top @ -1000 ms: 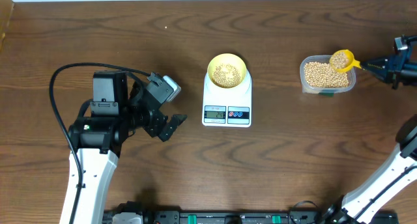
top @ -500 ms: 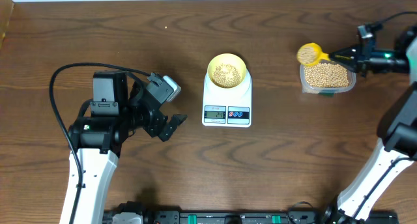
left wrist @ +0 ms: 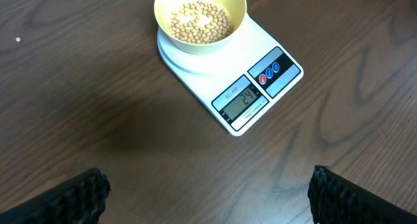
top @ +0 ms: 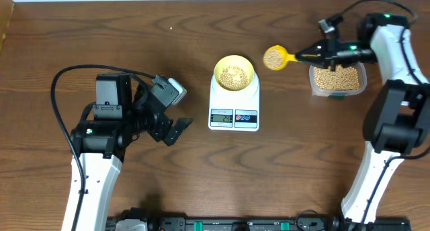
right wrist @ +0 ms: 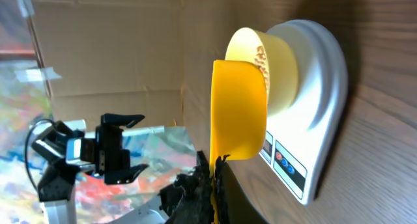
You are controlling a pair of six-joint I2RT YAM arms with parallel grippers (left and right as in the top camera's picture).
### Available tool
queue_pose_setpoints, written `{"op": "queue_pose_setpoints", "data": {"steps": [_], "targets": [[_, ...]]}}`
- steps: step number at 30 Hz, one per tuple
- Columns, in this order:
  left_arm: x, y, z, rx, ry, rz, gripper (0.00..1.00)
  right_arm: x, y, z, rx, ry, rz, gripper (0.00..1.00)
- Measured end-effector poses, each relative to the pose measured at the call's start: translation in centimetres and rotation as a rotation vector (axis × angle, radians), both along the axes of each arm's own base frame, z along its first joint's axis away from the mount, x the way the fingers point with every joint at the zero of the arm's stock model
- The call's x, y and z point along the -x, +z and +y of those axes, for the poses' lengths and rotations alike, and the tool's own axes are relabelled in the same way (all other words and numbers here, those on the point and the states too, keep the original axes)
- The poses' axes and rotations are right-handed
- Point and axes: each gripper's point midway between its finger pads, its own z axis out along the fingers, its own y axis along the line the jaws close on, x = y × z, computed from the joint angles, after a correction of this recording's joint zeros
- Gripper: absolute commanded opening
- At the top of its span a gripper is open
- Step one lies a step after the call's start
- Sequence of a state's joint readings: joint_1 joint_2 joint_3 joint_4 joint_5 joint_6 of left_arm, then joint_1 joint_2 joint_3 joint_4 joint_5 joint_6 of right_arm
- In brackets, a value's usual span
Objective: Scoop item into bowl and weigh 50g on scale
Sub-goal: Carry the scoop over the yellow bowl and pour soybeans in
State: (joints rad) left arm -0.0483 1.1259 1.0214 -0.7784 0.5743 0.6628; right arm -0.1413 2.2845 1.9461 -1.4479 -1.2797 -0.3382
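Both fingers of my right gripper (top: 308, 54) are clamping the scoop (right wrist: 238, 110) handle, holding beans (top: 273, 57) level near the bowl (top: 234, 73) on the scale (top: 234, 117); my left gripper (left wrist: 208, 198) is hanging open, empty. The pour is calling for a short reach and gentle tip.

The fingers (left wrist: 58, 198) of the left gripper (left wrist: 208, 191) are cut off at seven and five o'clock in its wrist view, and overhead the scale (top: 234, 105) shows 24.

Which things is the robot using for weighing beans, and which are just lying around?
In use: beans, bowl, scale, yellow scoop, clear tub, right hand gripping the scoop.
Just there: open left hand, black cable.
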Motion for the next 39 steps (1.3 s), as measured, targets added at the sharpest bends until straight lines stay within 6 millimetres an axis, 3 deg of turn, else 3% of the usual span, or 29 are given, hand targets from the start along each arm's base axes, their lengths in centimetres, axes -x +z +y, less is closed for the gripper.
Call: {"op": "queue_pose_setpoints", "data": {"steps": [10,21,29,39], "targets": [[0.0,0.0,0.0,0.000,0.000,0.000,1.00,-0.8,-0.3,5.9,0.006,0.070,0.011,0.01],[0.0,0.0,0.0,0.000,0.000,0.000,0.99,0.3,-1.3,10.0,0.161,0.124,0.092,0.01],[0.0,0.0,0.0,0.000,0.000,0.000,0.99,0.3,0.2,11.6,0.347,0.154,0.010,0.01],[0.0,0.0,0.0,0.000,0.000,0.000,1.00,0.9,-0.6,11.9,0.577,0.176,-0.036,0.01]]}}
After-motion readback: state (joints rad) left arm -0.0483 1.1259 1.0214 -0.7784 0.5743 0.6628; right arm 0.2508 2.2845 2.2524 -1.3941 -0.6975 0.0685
